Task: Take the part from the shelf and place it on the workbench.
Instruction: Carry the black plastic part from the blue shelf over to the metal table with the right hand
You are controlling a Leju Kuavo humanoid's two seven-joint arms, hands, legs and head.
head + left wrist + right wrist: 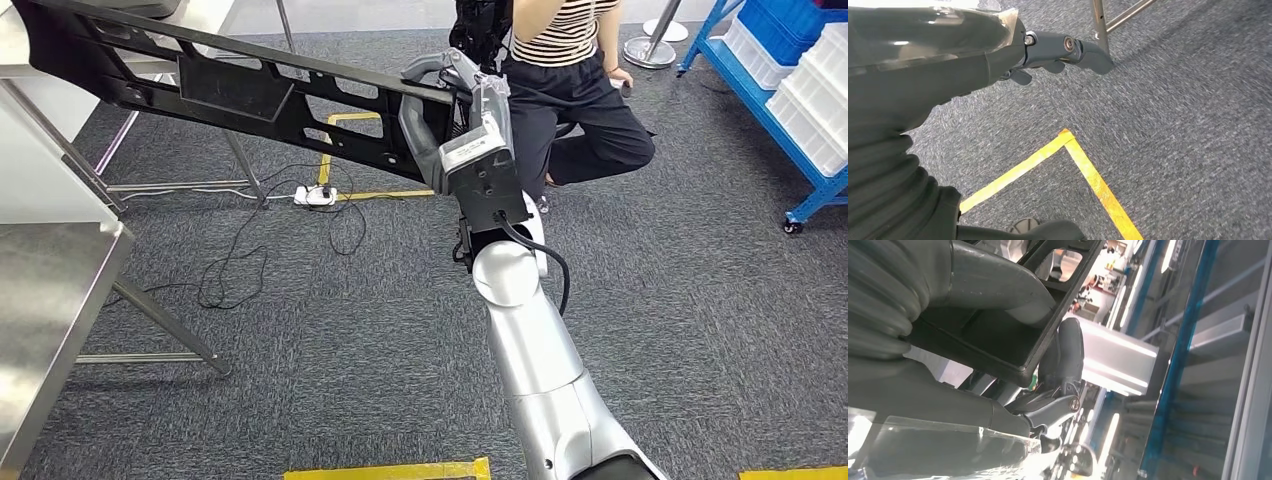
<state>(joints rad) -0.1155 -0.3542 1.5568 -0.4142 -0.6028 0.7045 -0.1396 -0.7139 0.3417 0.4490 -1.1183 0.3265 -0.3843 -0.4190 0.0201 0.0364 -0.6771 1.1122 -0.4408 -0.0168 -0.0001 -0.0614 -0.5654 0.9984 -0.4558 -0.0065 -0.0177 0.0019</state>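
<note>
The part (240,95) is a long black plastic frame with cut-outs. It hangs in the air, slanting from the upper left towards the middle of the head view. My right hand (462,125) grips its near end at the top of my raised silver arm. In the right wrist view the grey thumb (993,282) lies on one face of the part (998,342) and dark fingers (1065,352) hook round its edge. My left hand (1058,50) hangs over the grey carpet with its fingers loosely extended and nothing in them.
A steel workbench (45,300) stands at the left edge, a white table (30,150) behind it. A person in a striped top (570,90) sits just beyond my right hand. Blue shelving with bins (790,90) stands far right. Cables and a power strip (315,195) lie on the carpet.
</note>
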